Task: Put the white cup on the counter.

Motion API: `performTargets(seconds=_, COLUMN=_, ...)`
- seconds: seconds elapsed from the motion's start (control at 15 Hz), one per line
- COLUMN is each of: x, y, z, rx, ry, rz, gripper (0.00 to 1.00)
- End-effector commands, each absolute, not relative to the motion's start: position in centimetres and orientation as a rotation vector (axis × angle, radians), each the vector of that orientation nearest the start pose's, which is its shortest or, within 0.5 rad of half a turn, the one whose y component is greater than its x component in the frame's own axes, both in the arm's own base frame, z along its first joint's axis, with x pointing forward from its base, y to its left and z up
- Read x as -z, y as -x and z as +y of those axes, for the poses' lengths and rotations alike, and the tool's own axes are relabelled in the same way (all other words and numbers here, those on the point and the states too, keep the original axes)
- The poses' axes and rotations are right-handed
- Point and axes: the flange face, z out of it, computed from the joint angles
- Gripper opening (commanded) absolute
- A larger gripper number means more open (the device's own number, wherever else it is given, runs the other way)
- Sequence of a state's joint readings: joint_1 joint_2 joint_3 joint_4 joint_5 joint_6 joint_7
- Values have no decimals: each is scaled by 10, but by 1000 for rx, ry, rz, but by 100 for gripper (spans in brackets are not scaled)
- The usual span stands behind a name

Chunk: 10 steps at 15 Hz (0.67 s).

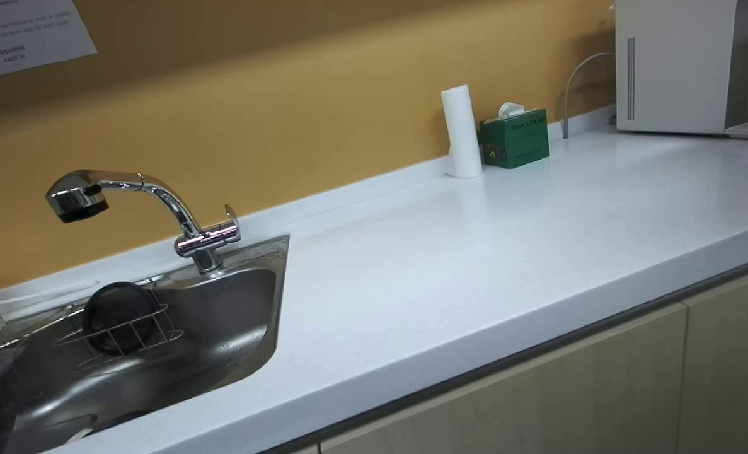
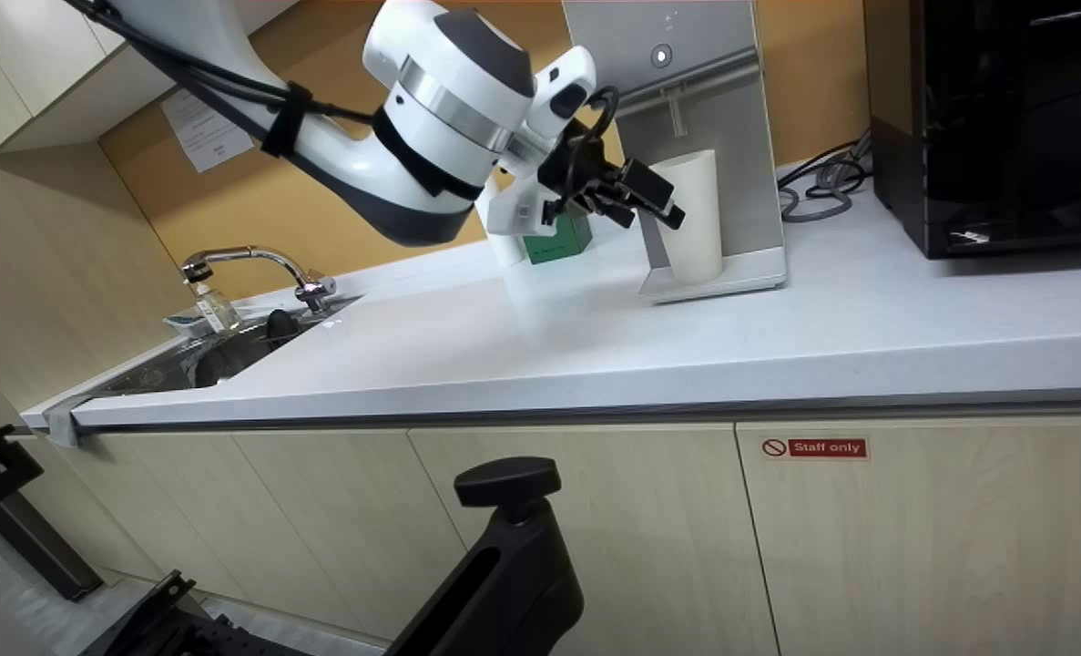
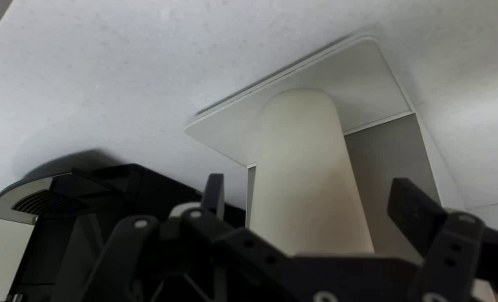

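The white cup (image 2: 693, 219) is plain, slightly tapered and without a handle. It stands upright on the tray of a grey dispenser on the long white counter (image 2: 467, 337). My gripper (image 2: 652, 217) is open, at the cup's upper part, with one fingertip overlapping the cup's edge in an exterior view. In the wrist view the cup (image 3: 299, 159) shows between the two spread fingers of the gripper (image 3: 307, 191), with gaps on both sides. Its upper end is hidden behind the gripper body. I cannot tell how far the fingers reach around it.
The dispenser (image 2: 759, 228) rises behind the cup. A black appliance (image 2: 986, 137) stands beside it, with cables between. A taller slim white cylinder (image 1: 462, 132) and a green tissue box (image 1: 525, 140) stand by the wall. A steel sink (image 1: 222, 315) with chrome tap (image 1: 166, 195) lies further along.
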<state>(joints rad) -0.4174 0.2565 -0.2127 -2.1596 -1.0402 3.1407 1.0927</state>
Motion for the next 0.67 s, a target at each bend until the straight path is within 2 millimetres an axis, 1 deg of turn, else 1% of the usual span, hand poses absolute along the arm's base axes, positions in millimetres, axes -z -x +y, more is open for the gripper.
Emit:
performTargets(seconds=0.0, x=-332, y=-532, z=-285, rx=1207, ry=2993, rz=985, gripper=100)
performTargets(seconds=0.2, x=-336, y=-540, z=-294, rx=1256, ry=3001, rz=952, gripper=100)
performTargets(seconds=0.47, x=-341, y=-549, z=-309, rx=1305, ry=3015, rz=968, gripper=100)
performTargets(seconds=0.6, x=-340, y=-553, z=-314, rx=1311, ry=3035, rz=965, gripper=100)
